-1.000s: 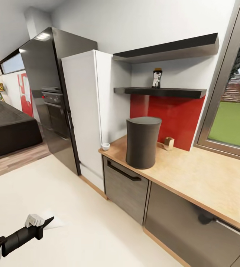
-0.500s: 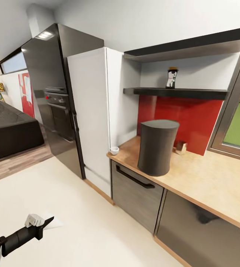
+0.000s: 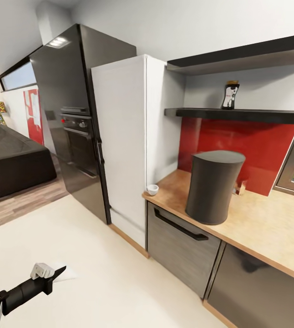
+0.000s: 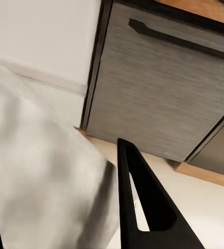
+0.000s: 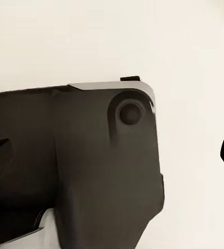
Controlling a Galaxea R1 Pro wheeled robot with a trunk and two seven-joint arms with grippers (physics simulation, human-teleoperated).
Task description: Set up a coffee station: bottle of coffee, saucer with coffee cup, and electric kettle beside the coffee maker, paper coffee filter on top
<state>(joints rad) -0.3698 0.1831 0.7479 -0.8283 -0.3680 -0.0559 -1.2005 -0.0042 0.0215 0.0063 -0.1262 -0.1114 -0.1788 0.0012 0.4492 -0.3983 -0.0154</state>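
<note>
The dark-grey coffee maker point(image 3: 213, 187) stands on the beige countertop point(image 3: 270, 228). Above it, the bottle of coffee point(image 3: 229, 95) stands on the black kitchen shelf point(image 3: 242, 114). A small white coffee cup point(image 3: 152, 189) sits at the countertop's left end. Low over the floor, far from the counter, my left gripper point(image 3: 50, 273) is shut on the white paper coffee filter point(image 3: 41, 270). The left wrist view has the filter point(image 4: 44, 176) blurred beside one black finger point(image 4: 143, 207). My right gripper point(image 5: 112, 155) is open over the robot's dark base, its tips at the picture's edges.
A white fridge point(image 3: 124, 141) and a black oven tower point(image 3: 69, 114) stand left of the counter. Grey cabinet fronts point(image 3: 179, 241) run under the worktop. A small brown object point(image 3: 242, 187) sits behind the coffee maker. A dark couch point(image 3: 10, 159) lies far left, across pale floor.
The whole view has shifted: counter, coffee maker and shelf now sit further right and look larger, so the camera moved. My left arm holds the same place in the picture.
</note>
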